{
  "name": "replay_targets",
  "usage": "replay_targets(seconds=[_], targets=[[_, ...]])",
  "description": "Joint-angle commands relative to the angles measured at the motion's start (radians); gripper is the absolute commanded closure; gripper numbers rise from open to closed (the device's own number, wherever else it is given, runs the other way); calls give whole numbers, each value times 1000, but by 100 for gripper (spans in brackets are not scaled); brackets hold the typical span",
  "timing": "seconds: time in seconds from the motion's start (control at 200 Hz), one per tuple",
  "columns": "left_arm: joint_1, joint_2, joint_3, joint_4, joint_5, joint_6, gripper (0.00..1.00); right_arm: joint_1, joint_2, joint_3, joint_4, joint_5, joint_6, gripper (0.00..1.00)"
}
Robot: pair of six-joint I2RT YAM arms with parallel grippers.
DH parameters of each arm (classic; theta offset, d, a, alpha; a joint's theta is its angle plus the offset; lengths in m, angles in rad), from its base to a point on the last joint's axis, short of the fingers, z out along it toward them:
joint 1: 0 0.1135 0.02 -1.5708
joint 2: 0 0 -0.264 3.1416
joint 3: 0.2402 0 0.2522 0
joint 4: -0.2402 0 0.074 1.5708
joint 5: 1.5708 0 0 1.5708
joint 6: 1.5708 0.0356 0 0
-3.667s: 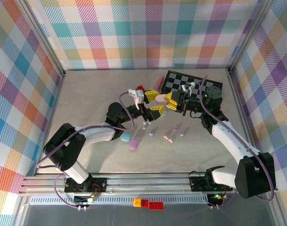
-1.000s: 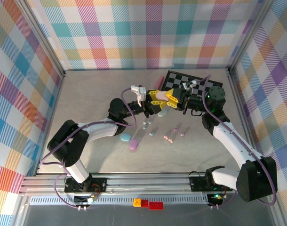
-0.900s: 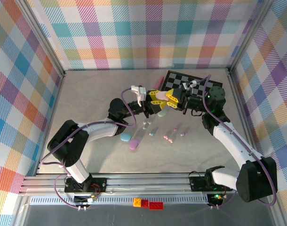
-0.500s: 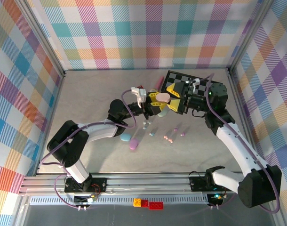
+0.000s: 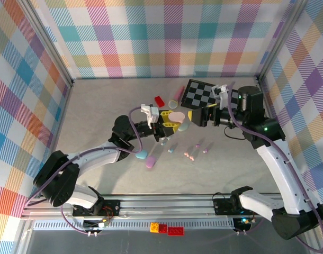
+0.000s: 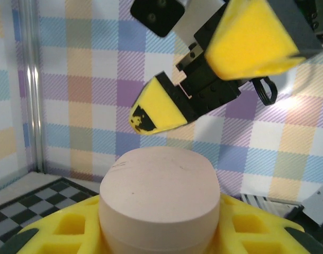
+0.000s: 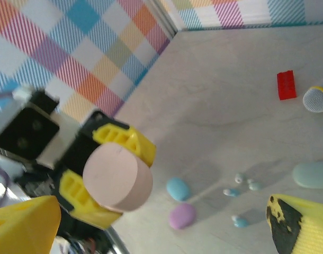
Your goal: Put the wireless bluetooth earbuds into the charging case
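Your left hand [image 5: 171, 119] is clamped narrow on the pink case [image 6: 159, 198] and holds it up above the desk [image 5: 98, 111]. It takes only the lower part of the case; the round top stands free. Your right hand [image 6: 198, 74] is spread wide and holds nothing. It is just beside the case and faces it. The buds [image 7: 238, 179] are not in any case. They lie loose on the desk in small pairs, on the near side of the two hands, and the pink pair [image 5: 189, 155] is among them.

I think the first danger is the case itself. Its sides look smooth and curved. If the right hand pushes or pulls on it off-centre, it may twist or slip out of the left hand and fall among the buds. As far as I can tell the lid is shut, and the same can happen if you pry it with too much force.

The second danger is the buds. They are very small and lie close together, so a wide hand coming down may push one away or catch two at once. Please also match the colour, because a wrong pair may not sit well in the pink case.
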Motion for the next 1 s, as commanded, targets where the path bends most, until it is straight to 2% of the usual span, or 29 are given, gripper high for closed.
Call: replay_targets(seconds=[0.0,0.135,0.275,0.585,0.845,0.995], targets=[[6,-52,-5,-84,37,38,66,37,10,55,-69,31,-286,1],[5,-79,-5,-140,41,53,65,128,73,94,-79,68,-392,1],[5,-84,10,-161,53,46,65,187,132,126,-65,123,-413,1],[5,-68,37,-138,64,3,66,199,142,124,-67,174,-448,1],[-4,-54,44,-118,29,-24,68,202,145,107,-68,176,-471,1],[-6,-53,43,-126,9,-26,67,202,139,109,-59,136,-470,1]])
